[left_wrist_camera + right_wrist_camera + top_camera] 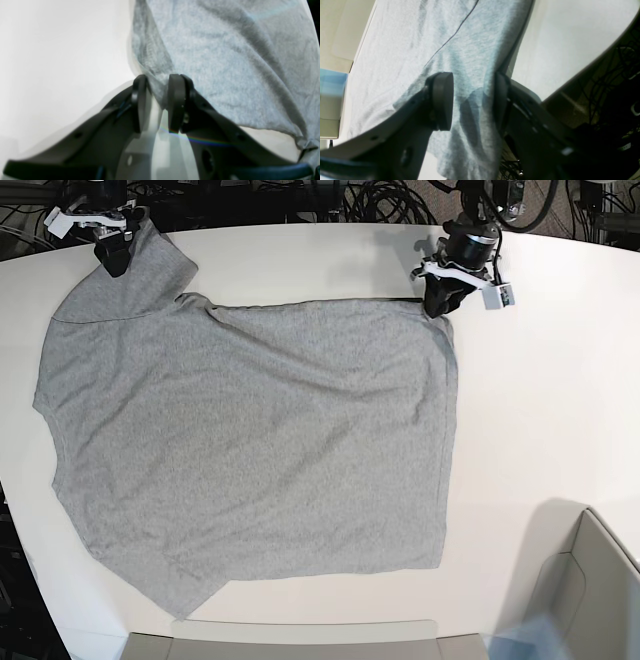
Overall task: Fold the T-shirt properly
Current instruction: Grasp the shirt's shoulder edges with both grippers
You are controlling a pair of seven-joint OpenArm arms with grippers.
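The white bench [560, 380] carries one T-shirt [250, 450], heather-grey and plain side up, spread nearly flat over the bench's left and middle, its far edge running along the bench's far edge. No lettering shows. Broad wrinkles run diagonally across the cloth, and the near left corner is ragged.

Two arms work it, one at each far corner of the cloth. The left gripper [157, 100] sits at the shirt's far right corner, near the middle of the bench's far edge; its fingers [176, 102] are part open on either side of the cloth corner, not yet closed on it. The right gripper [472, 100] is at the far left corner of the bench, its fingers [442, 100] set wider around a thicker gather of cloth by the sleeve; they stand open, not yet gripping it.

The step in hand looks like the first fold: both grippers are placed at the far corners, nothing yet gripped or lifted over. The next move likely calls for closing both grippers, then raising both corners together, evenly, and carrying them toward the near edge, keeping the cloth taut so the wrinkles do not fold in.
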